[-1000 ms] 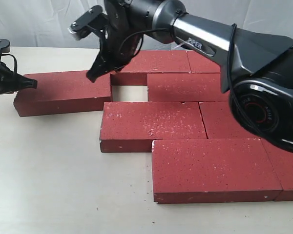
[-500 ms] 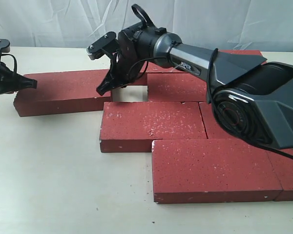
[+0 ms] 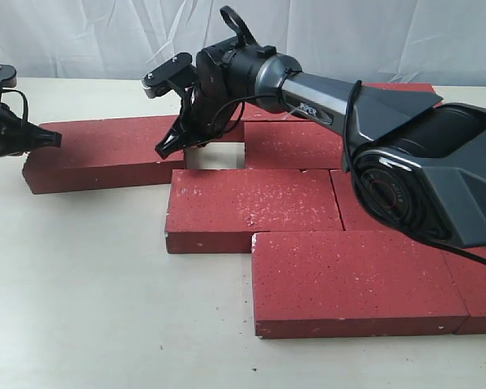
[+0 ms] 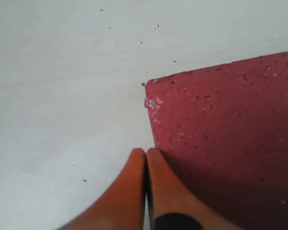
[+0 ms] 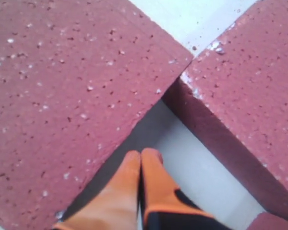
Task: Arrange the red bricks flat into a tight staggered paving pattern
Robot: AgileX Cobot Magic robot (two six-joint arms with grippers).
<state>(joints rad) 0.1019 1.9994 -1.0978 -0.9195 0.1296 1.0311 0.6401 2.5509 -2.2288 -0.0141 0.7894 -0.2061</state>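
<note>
Several red bricks lie flat in staggered rows on the right, among them a middle one (image 3: 251, 203) and a front one (image 3: 348, 275). One red brick (image 3: 105, 152) lies apart at the left, with a bare gap (image 3: 215, 156) between it and the rows. My left gripper (image 3: 55, 139) is shut and empty at that brick's left end, its tips (image 4: 145, 152) over the brick's edge (image 4: 225, 134). My right gripper (image 3: 164, 150) is shut and empty, low at the brick's right end (image 5: 62, 81), tips (image 5: 141, 154) over the gap.
The pale table (image 3: 81, 308) stretches bare to the front left. A white curtain (image 3: 81, 32) hangs behind. My right arm (image 3: 324, 93) reaches across above the back row of bricks. Another brick (image 5: 249, 81) borders the gap.
My right gripper has come down from above the back row to the gap and edged slightly left. The left gripper and the bricks have not moved.
</note>
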